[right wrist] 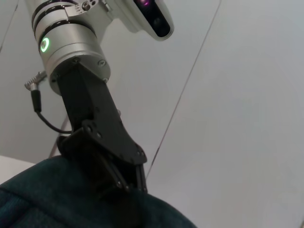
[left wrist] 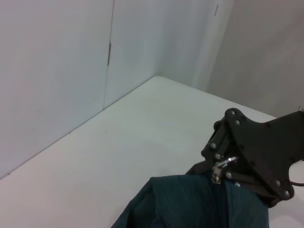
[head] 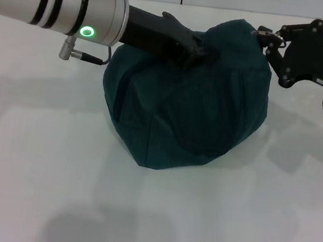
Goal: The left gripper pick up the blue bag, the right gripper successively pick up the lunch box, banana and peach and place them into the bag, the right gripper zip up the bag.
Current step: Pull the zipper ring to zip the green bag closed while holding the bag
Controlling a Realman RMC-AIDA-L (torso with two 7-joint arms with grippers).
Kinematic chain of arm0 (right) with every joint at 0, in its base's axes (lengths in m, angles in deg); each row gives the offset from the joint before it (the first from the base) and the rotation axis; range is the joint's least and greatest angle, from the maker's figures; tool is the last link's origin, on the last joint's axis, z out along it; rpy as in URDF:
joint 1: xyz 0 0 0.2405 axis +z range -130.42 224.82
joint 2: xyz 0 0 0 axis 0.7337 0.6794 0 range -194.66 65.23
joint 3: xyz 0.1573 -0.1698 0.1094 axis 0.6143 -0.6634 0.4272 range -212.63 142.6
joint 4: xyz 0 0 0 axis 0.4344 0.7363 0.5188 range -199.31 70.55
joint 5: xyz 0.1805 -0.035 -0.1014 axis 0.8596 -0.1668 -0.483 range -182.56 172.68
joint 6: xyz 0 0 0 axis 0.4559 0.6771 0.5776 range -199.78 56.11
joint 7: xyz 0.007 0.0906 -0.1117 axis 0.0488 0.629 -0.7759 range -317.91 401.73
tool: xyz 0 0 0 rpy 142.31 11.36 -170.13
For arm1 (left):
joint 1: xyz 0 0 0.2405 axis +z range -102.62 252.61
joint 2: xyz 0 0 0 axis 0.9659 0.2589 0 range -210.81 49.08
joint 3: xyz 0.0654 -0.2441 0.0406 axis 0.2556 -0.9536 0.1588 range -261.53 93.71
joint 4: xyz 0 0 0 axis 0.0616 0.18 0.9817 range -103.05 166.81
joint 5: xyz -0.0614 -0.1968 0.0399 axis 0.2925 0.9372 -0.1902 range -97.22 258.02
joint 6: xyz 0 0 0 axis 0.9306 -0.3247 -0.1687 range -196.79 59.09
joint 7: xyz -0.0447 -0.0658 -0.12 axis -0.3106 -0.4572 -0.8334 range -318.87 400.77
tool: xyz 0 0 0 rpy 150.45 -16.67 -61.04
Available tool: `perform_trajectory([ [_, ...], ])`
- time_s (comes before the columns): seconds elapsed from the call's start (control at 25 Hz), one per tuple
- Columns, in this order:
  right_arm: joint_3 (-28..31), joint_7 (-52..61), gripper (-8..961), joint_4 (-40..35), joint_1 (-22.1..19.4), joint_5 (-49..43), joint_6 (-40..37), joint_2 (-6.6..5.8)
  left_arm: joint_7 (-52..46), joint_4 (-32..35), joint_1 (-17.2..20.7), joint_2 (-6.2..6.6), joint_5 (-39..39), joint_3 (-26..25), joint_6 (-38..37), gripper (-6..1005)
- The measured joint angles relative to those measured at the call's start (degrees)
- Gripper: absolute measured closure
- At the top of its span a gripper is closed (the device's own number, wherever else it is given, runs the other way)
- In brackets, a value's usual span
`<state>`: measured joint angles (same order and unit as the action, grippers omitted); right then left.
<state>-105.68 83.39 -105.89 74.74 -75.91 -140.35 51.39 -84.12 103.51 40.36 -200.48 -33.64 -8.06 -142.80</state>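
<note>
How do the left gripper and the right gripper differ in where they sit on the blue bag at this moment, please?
The left gripper comes in from the robot's left and presses into the top middle of the blue bag, its tips sunk in the fabric. The right gripper reaches in from the right and meets the bag at its upper right edge, right at the silver zip pull. Both are black claws, both touching the bag's top.

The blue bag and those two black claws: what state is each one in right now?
blue bag: bulging, resting on the white table, top gathered up; nothing of its contents shows.
left gripper: at the bag's top, shut on the fabric.
right gripper: at the bag's upper right edge, pinching the silver zip pull.
</note>
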Motion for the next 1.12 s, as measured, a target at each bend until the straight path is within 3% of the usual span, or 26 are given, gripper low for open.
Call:
perform_trajectory([
  [1.12, 0.22, -0.44, 927, 1.57, -0.70, 0.59, 7.65, -0.26, 1.54, 1.21, 0.06, 0.17, 4.79, -0.09, -3.63, 959],
])
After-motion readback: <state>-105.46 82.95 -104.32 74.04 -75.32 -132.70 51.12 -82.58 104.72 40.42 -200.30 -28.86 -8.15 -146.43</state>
